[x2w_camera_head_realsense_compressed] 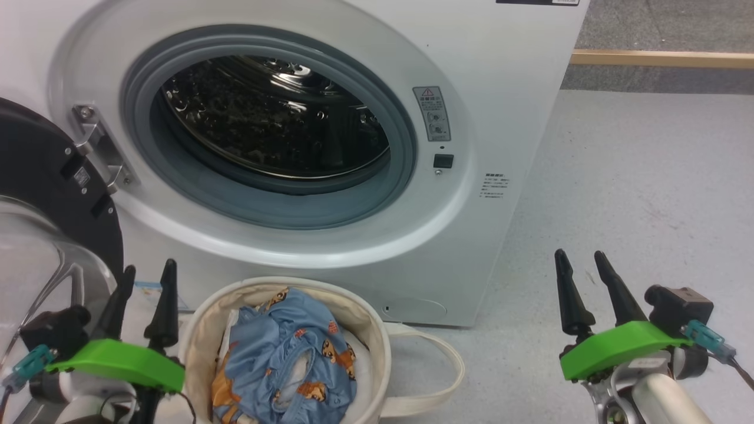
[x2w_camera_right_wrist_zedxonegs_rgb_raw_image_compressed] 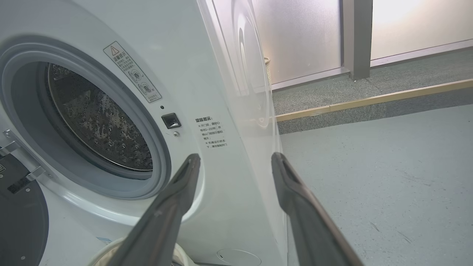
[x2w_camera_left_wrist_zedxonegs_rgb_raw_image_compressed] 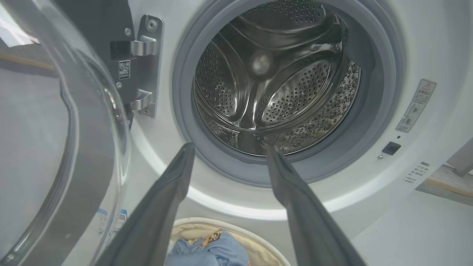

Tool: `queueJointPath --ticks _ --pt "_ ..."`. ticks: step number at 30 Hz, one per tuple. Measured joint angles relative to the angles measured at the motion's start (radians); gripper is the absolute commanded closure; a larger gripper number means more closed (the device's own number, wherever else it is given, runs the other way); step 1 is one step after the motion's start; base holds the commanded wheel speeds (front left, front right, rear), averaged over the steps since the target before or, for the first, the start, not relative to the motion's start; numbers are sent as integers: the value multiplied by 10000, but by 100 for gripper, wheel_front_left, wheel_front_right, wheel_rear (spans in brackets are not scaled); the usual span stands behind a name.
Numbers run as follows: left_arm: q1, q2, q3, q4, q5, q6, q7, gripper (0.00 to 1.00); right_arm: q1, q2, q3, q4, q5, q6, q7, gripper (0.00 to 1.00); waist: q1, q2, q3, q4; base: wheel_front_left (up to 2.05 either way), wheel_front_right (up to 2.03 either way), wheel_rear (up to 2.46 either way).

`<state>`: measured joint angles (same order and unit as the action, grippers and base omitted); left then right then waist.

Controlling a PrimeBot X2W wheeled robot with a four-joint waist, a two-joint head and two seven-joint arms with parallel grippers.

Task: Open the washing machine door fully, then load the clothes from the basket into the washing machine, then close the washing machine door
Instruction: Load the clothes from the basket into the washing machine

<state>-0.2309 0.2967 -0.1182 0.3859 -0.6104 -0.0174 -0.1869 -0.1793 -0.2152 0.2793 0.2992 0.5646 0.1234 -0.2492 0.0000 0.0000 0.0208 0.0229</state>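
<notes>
The white washing machine (x2w_camera_head_realsense_compressed: 506, 106) stands open, its steel drum (x2w_camera_left_wrist_zedxonegs_rgb_raw_image_compressed: 273, 81) bare inside the grey ring. Its black door (x2w_camera_head_realsense_compressed: 41, 176) with the clear glass bowl (x2w_camera_left_wrist_zedxonegs_rgb_raw_image_compressed: 55, 147) is swung out to the left. On the floor before the machine sits the cream basket (x2w_camera_head_realsense_compressed: 377, 347), holding blue clothes (x2w_camera_head_realsense_compressed: 288, 359) printed with orange animals; the clothes (x2w_camera_left_wrist_zedxonegs_rgb_raw_image_compressed: 218, 251) also peek up in the left wrist view. My left gripper (x2w_camera_head_realsense_compressed: 147, 277) hovers open just left of the basket. Off to the right, over the floor, my right gripper (x2w_camera_head_realsense_compressed: 580, 259) is open too. Both hold nothing.
Grey floor (x2w_camera_head_realsense_compressed: 648, 194) stretches right of the machine, ending at a wooden strip (x2w_camera_head_realsense_compressed: 660, 58). A loop handle (x2w_camera_head_realsense_compressed: 436, 377) of the basket lies on the floor to its right. Frosted panels and a grey post (x2w_camera_right_wrist_zedxonegs_rgb_raw_image_compressed: 354, 37) stand beyond the strip.
</notes>
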Motion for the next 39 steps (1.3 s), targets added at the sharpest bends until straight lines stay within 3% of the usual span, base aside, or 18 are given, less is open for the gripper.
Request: queueJointPath --ticks 15,21,26,39 --pt "-313 -389 -585 594 374 186 -276 0 -69 25 8 38 -90 0 0 0 2 0 426 -152 0 0 0" --pt "-804 -836 -911 1172 431 155 -399 0 -424 25 73 33 -105 0 0 0 1 0 777 -248 0 0 0" --pt "-1098 -1145 -1078 1946 472 -142 -493 0 -574 19 136 33 -178 0 0 0 2 0 981 -325 0 0 0" --pt "-2461 -1657 -1632 5517 809 -765 -614 0 -1128 -2 230 -42 -217 0 -2 0 1 0 1911 -668 0 0 0"
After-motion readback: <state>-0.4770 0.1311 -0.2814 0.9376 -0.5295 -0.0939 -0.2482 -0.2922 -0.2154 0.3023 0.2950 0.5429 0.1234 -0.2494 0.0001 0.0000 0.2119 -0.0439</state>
